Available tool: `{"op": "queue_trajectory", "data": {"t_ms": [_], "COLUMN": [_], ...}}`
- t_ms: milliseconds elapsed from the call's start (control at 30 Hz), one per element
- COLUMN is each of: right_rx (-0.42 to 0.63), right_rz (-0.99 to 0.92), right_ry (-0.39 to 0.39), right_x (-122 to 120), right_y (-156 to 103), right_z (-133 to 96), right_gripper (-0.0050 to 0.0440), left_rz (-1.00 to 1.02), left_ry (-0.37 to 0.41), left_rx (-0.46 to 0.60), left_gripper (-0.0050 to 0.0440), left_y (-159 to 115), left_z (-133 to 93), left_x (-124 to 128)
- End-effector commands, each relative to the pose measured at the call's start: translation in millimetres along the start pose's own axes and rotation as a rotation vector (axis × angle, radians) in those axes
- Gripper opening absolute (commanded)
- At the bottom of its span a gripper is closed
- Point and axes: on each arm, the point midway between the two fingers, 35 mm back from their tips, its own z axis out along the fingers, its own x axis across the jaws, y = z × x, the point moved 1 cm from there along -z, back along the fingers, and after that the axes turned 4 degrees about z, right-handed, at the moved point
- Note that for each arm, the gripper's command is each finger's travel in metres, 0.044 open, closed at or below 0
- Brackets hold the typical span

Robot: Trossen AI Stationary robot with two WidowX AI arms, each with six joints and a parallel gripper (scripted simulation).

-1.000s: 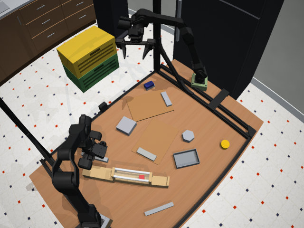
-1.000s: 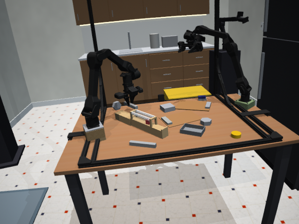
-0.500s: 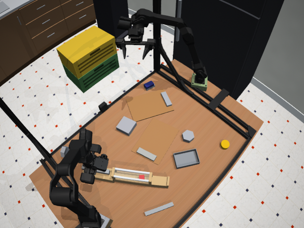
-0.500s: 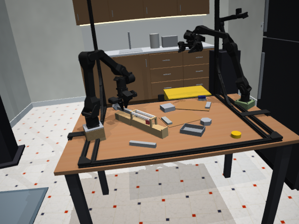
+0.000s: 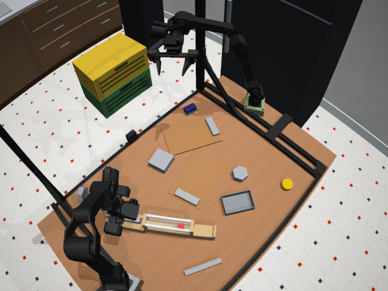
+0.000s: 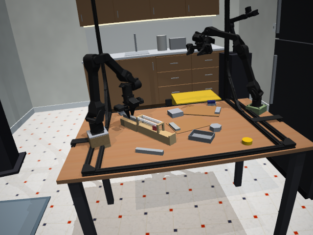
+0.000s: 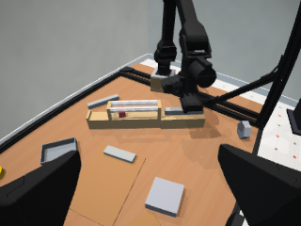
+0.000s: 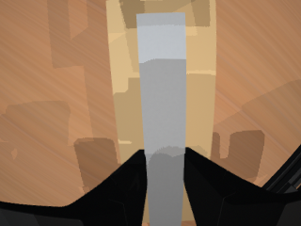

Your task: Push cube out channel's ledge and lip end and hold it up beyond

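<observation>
Top view: the right end effector [image 5: 122, 216] [image 6: 130, 115] [image 7: 184, 111] [image 8: 164, 155] is clenched on a grey bar [image 5: 134, 221] [image 6: 133, 117] [image 7: 171, 111] [image 8: 165, 94], holding it lengthwise over the long ledge [image 5: 134, 226] [image 6: 128, 124] [image 7: 183, 122] [image 8: 202, 118]. That grip leaves the bar's free end reaching towards the channel [image 5: 169, 233] [image 6: 149, 131] [image 7: 136, 123], presumably so the bar can enter where fingers must not. The left end effector [image 5: 171, 74] [image 6: 195, 53] [image 7: 150, 155] is released and raised well apart, probably kept for receiving the cube.

The red cube [image 5: 180, 225] [image 6: 154, 128] [image 7: 122, 114] sits inside the channel, nearer the short ledge [image 5: 204, 230] [image 6: 167, 135] [image 7: 98, 114] with its raised lip [image 5: 214, 231] [image 6: 172, 138] [image 7: 88, 118]. It lies ahead of the bar and beyond the right end effector (the right wrist view does not show it). The push looks still to be done; a skewed bar could catch the channel's entrance, so lining it up seems the job in hand.
</observation>
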Motion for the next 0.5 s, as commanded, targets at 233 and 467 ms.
{"op": "queue_trajectory", "data": {"t_ms": [233,467], "right_rx": [-0.006,-0.006], "right_rz": [-0.002,-0.002], "right_ry": [-0.007,-0.007], "right_x": [-2,-1], "right_y": [3,12], "right_z": [8,8], "right_gripper": [0.004,0.004], "left_rz": [0.001,0.001], "left_ry": [0.001,0.001], "left_rx": [-0.003,-0.003], "left_gripper": [0.04,0.04], "left_y": [0,0], "left_z": [0,0], "left_x": [0,0]}}
